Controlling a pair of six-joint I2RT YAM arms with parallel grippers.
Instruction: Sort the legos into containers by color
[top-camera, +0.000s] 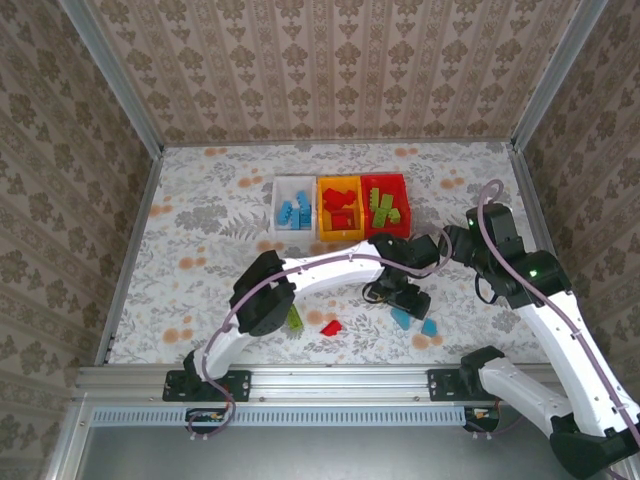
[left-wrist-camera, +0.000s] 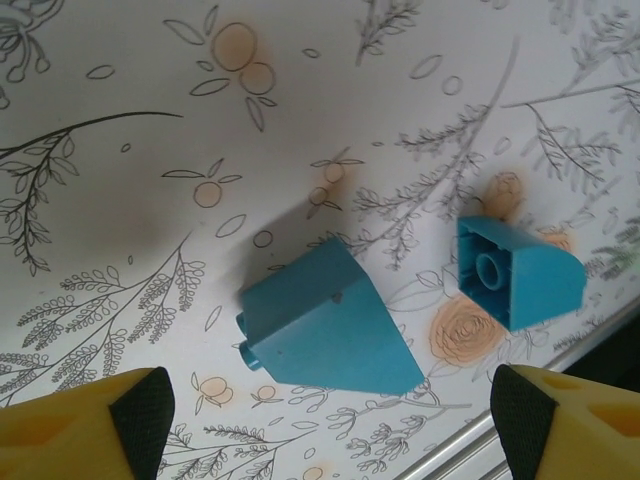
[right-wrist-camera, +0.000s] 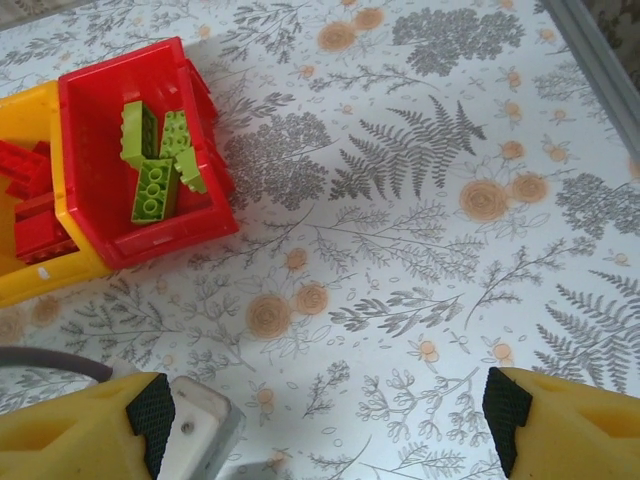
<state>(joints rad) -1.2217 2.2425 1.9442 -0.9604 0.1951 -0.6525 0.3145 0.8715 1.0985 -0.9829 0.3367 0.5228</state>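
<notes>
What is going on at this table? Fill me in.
Two arms are sorting legos by color. Blue legos sit in the white bin, red legos in the orange-yellow bin, and green legos in the red bin. The left gripper hangs open over a sloped blue brick, with a second blue brick beside it. The right gripper is open and empty near the red bin. A green brick and a red brick lie loose on the table.

Damask-papered walls (top-camera: 330, 70) — beige on brown — around a floral-clothed table (top-camera: 200, 230), aluminium rails (top-camera: 300, 380) along its near edge
</notes>
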